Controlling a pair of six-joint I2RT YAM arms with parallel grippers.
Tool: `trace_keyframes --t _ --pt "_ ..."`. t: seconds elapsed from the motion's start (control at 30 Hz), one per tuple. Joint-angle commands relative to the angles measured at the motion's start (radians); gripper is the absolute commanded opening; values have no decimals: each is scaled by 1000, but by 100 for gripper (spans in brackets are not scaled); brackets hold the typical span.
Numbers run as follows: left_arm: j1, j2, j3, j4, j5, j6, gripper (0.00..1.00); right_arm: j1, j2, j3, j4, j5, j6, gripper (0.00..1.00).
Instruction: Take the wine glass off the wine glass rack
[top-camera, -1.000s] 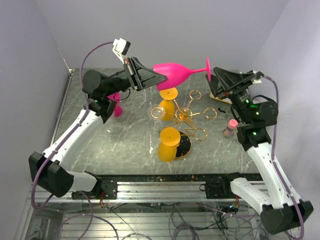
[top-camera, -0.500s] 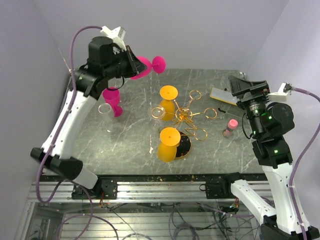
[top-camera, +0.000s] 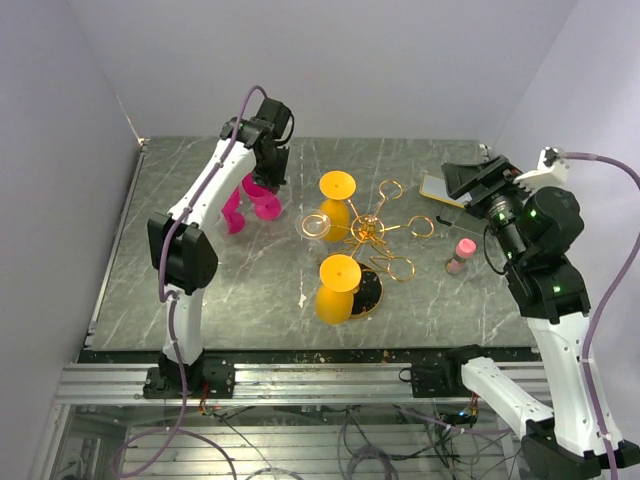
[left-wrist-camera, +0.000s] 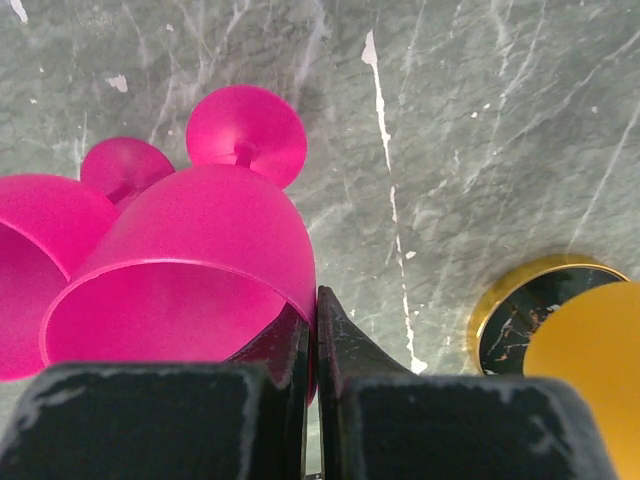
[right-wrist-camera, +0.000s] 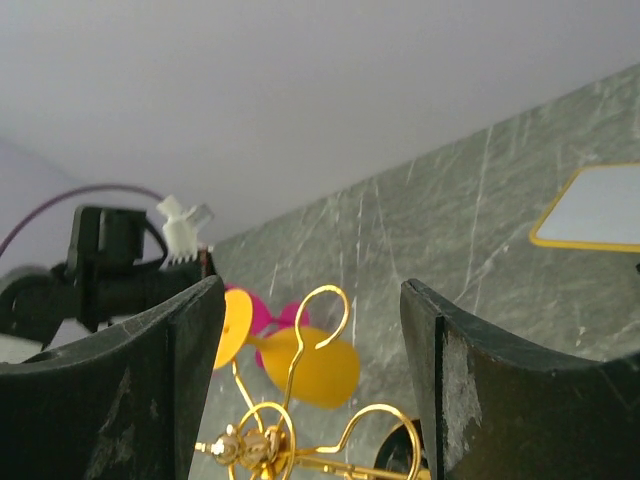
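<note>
My left gripper (top-camera: 266, 186) is shut on the rim of a pink wine glass (top-camera: 263, 203) and holds it bowl up, foot down, low over the table at the far left. In the left wrist view the fingers (left-wrist-camera: 315, 300) pinch the bowl wall of this pink glass (left-wrist-camera: 190, 260). A second pink glass (top-camera: 231, 207) stands right beside it. The gold wire rack (top-camera: 368, 230) on its dark round base (top-camera: 370, 291) still carries two orange glasses (top-camera: 335, 290) and a clear one (top-camera: 314, 225). My right gripper (top-camera: 462, 180) is open and empty, right of the rack (right-wrist-camera: 318, 330).
A yellow-rimmed flat card (top-camera: 445, 191) lies at the back right, under my right gripper. A small pink bottle (top-camera: 460, 255) stands right of the rack. The rack base (left-wrist-camera: 540, 310) shows at the left wrist view's right edge.
My left arm carried the pink glass from high above the rack to the far left and down beside the other pink glass. My right gripper let go of its foot and drew back.
</note>
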Motion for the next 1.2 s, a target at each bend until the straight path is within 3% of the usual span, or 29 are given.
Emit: trace_keyframes --t 0.0,0.1,0.2,0.3,0.53,0.67,0.77,0.97,1.07,1.17 --pt "-11 36 87 -45 -57 52 7 3 33 57 -60 -201 -76 70" --pt "-19 88 103 -61 -78 63 7 1 50 106 -85 -393 -136 70" --pt "-22 112 92 -57 -76 69 7 1 78 129 -89 -697 -289 69" --pt "-25 130 82 -55 -88 70 8 5 91 136 -131 -838 -452 69" --pt "-30 150 72 -55 -97 76 17 191 59 102 -204 -773 -858 71" --pt "-32 147 76 -53 -90 77 25 310 51 104 -237 -743 -1070 73" --pt "-34 143 89 -56 -89 76 34 386 55 99 -345 -817 -1381 74" --pt "-36 82 79 -35 -81 67 49 584 95 72 -481 -761 -1740 74" --pt "-39 42 76 -37 -65 63 53 654 94 15 -441 -719 -1776 74" --pt "-45 -15 53 -35 -62 52 57 694 93 -23 -419 -696 -1830 67"
